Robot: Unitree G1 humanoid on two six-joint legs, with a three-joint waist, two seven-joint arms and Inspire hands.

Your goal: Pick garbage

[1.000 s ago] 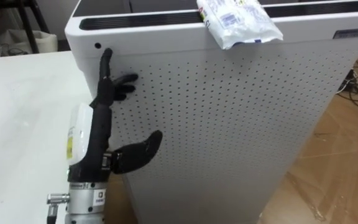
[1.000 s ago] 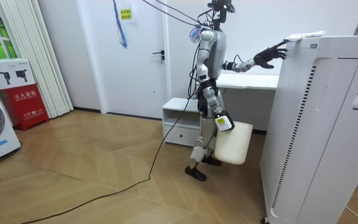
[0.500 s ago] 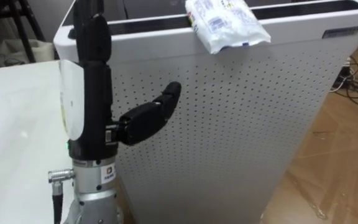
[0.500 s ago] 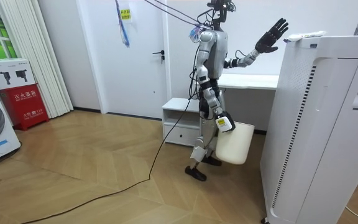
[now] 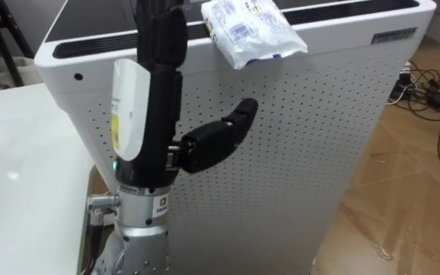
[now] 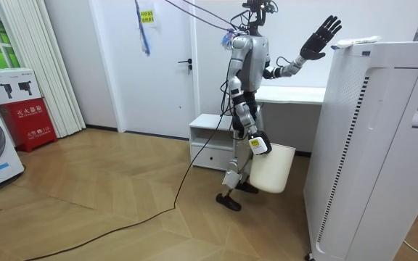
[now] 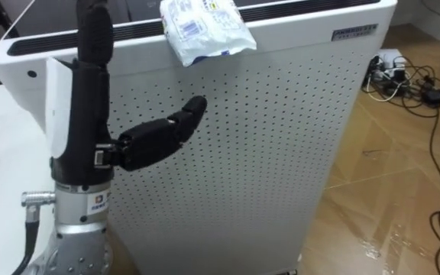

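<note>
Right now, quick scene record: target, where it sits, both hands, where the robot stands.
target: white plastic packet
location: on the top front edge of the white air purifier, hanging a little over its perforated face
left hand: raised, open, beside the packet, not touching it
right hand: low at the robot's side, at a white bin
robot: standing at the air purifier, white table on its left

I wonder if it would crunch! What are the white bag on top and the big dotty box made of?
The bag looks like thin plastic film: it is glossy and wrinkled, with shiny creases and print. The box looks like hard plastic or painted metal, I can't tell which. It is smooth matte white, with rounded edges and rows of small holes.
</note>
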